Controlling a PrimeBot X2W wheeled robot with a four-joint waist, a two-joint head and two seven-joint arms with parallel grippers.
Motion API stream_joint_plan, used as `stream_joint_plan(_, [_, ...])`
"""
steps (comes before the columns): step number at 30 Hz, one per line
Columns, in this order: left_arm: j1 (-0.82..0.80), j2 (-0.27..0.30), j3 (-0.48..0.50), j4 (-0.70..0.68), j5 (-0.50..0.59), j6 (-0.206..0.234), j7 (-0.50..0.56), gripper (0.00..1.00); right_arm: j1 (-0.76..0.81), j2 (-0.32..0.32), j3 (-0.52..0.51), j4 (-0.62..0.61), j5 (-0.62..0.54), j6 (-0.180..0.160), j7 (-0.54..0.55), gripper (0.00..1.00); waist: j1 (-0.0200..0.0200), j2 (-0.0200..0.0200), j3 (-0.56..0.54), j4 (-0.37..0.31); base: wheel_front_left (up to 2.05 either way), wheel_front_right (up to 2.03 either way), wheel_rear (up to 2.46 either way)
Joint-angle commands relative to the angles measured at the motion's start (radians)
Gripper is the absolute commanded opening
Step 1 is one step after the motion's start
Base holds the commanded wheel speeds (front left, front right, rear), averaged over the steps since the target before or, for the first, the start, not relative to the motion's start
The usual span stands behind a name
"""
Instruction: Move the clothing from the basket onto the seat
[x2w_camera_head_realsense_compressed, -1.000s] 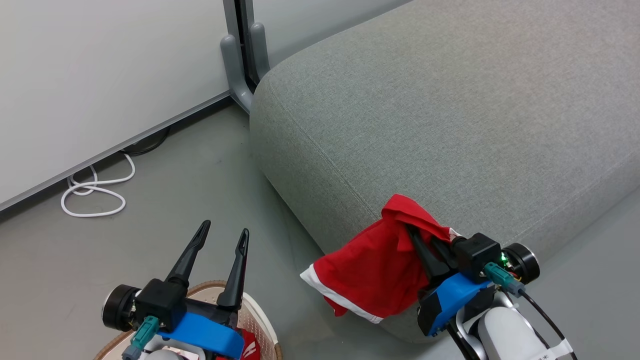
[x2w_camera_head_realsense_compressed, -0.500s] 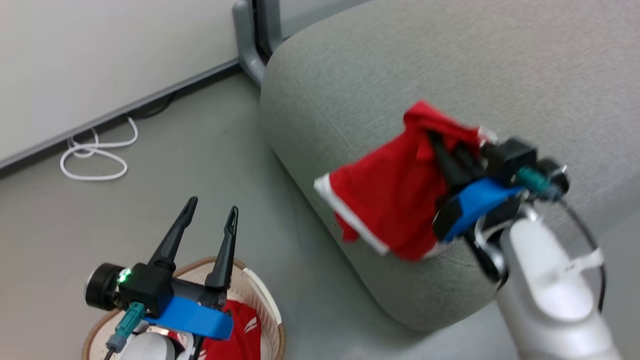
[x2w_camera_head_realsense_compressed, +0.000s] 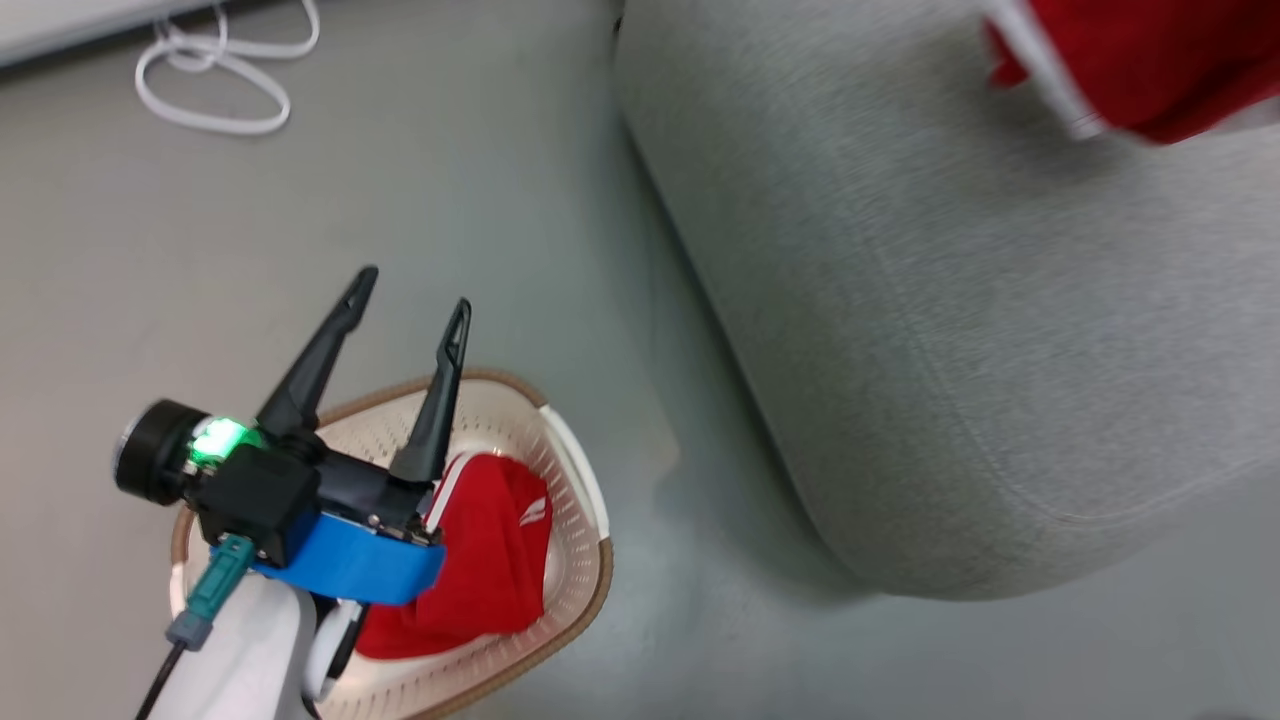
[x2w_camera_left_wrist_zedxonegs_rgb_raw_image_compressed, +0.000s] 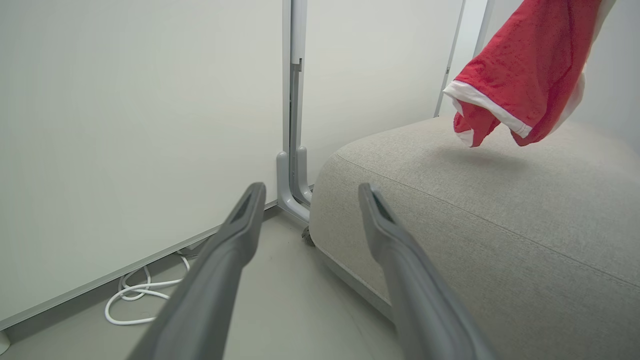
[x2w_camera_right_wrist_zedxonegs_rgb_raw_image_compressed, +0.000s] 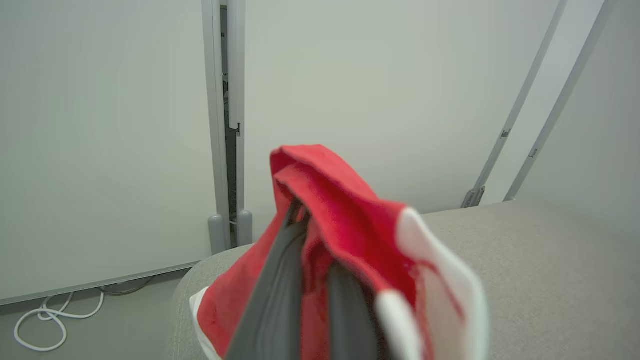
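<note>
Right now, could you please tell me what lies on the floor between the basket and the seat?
Nothing: in the head view, the strip of grey floor between the basket and the seat is bare.

The left gripper (x2w_camera_head_realsense_compressed: 412, 290) has two long tapering black fingers (x2w_camera_head_realsense_compressed: 315, 360) on a black block (x2w_camera_head_realsense_compressed: 255, 495) with a green light (x2w_camera_head_realsense_compressed: 215, 438), a round black knob (x2w_camera_head_realsense_compressed: 150, 465), a bright blue band (x2w_camera_head_realsense_compressed: 340, 570), a teal plug (x2w_camera_head_realsense_compressed: 215, 580) trailing a dark cable (x2w_camera_head_realsense_compressed: 160, 680), and a white forearm (x2w_camera_head_realsense_compressed: 240, 650).

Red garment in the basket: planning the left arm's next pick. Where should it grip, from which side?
Probably the bunched fold of the red garment, from above with the open left gripper: it lies crumpled inside the basket, whose walls block sideways approaches.
</note>
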Motion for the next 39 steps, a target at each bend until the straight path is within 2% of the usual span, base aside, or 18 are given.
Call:
stream_joint_plan(1, [-0.030, 0.010, 0.002, -0.013, 0.009, -0.001, -0.003, 1.00, -0.026, -0.013, -0.021, 0.006, 0.002, 0.000, 0.004, 0.00, -0.0002, 0.0000, 0.093, 0.073, 0.00, 0.00, 0.00])
stream_joint_plan(9, [-0.093, 0.040, -0.008, -0.072, 0.023, -0.001, -0.001, 1.00, -0.076, -0.049, -0.196, 0.113, -0.041, 0.000, 0.022, 0.00, -0.0002, 0.0000, 0.221, 0.146, 0.00, 0.00, 0.00])
stream_joint_plan(16, [-0.109, 0.048, -0.009, -0.083, 0.021, 0.006, 0.000, 1.00, -0.044, -0.037, -0.261, 0.230, -0.156, 0.000, -0.003, 0.00, -0.0002, 0.0000, 0.260, 0.172, 0.00, 0.00, 0.00])
stream_joint_plan(17, [-0.110, 0.046, -0.011, -0.080, 0.020, 0.006, -0.001, 1.00, -0.043, -0.038, -0.266, 0.239, -0.179, 0.000, -0.010, 0.22, -0.0002, 0.0000, 0.258, 0.174, 0.00, 0.00, 0.00])
stream_joint_plan(18, [-0.110, 0.043, -0.012, -0.076, 0.019, 0.006, -0.001, 1.00, -0.041, -0.036, -0.270, 0.250, -0.198, 0.000, -0.016, 0.22, -0.0002, 0.0000, 0.254, 0.176, 0.00, 0.00, 0.00])
stream_joint_plan(19, [-0.111, 0.040, -0.013, -0.071, 0.017, 0.007, -0.001, 1.00, -0.041, -0.031, -0.274, 0.261, -0.213, 0.000, -0.019, 1.00, -0.0002, 0.0000, 0.250, 0.177, 0.00, 0.00, 0.00])
stream_joint_plan(28, [-0.097, -0.004, -0.019, -0.022, -0.005, 0.005, -0.003, 1.00, 0.012, -0.004, -0.237, 0.299, -0.317, 0.000, -0.073, 1.00, -0.0002, 0.0000, 0.132, 0.179, 0.00, 0.00, 0.00])
stream_joint_plan(39, [0.012, -0.072, 0.030, 0.052, -0.037, 0.003, -0.004, 1.00, 0.225, 0.039, -0.117, 0.239, -0.259, 0.000, -0.120, 1.00, -0.0002, 0.0000, -0.107, 0.172, 0.00, 0.00, 0.00])
